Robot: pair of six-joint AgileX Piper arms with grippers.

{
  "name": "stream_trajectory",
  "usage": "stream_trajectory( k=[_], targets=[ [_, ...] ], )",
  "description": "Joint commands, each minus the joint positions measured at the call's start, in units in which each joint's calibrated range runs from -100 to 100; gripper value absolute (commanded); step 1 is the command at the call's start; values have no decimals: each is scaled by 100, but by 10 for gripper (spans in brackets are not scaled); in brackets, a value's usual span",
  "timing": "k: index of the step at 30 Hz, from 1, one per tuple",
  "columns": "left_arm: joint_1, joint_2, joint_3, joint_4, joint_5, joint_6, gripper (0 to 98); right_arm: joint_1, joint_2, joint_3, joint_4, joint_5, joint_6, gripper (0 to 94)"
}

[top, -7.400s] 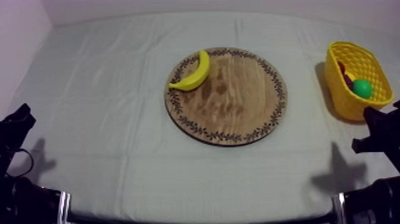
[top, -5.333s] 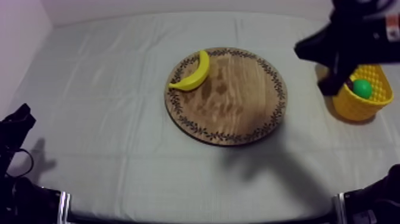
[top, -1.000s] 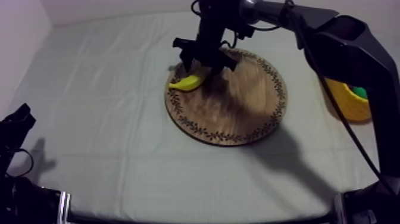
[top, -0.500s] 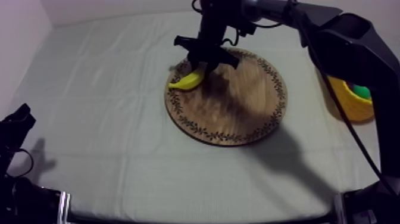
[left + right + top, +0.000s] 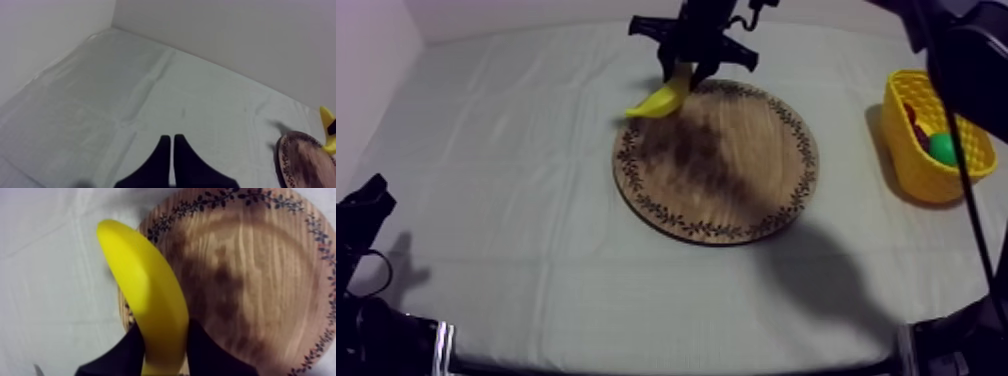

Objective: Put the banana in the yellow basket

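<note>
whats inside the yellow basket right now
In the yellow basket lie a green fruit and, beside it, something dark red whose kind I cannot tell. The basket's near wall covers its floor, so anything lower is hidden. The banana is not in it.

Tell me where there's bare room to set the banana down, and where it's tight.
The wooden board is bare, the banana held over its rim by the right gripper. Open cloth runs from the board to the left gripper and along the near edge. Tight: the yellow basket, with a green fruit inside.
</note>
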State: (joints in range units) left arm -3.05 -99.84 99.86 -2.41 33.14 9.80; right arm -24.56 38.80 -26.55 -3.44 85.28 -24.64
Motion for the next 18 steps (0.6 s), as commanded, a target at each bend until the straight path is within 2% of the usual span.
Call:
stream_trajectory(
  k=[1, 9, 18],
  targets=[
    [-2, 2, 3, -1, 0, -1, 1, 4, -391, 104, 1, 87, 76, 157],
    [-2, 2, 3, -1, 0, -1, 1, 75, -1360, 404, 138, 343, 547, 199],
    [-2, 2, 3, -1, 0, -1, 1, 351, -2151, 578, 226, 593, 1172, 200]
  ],
)
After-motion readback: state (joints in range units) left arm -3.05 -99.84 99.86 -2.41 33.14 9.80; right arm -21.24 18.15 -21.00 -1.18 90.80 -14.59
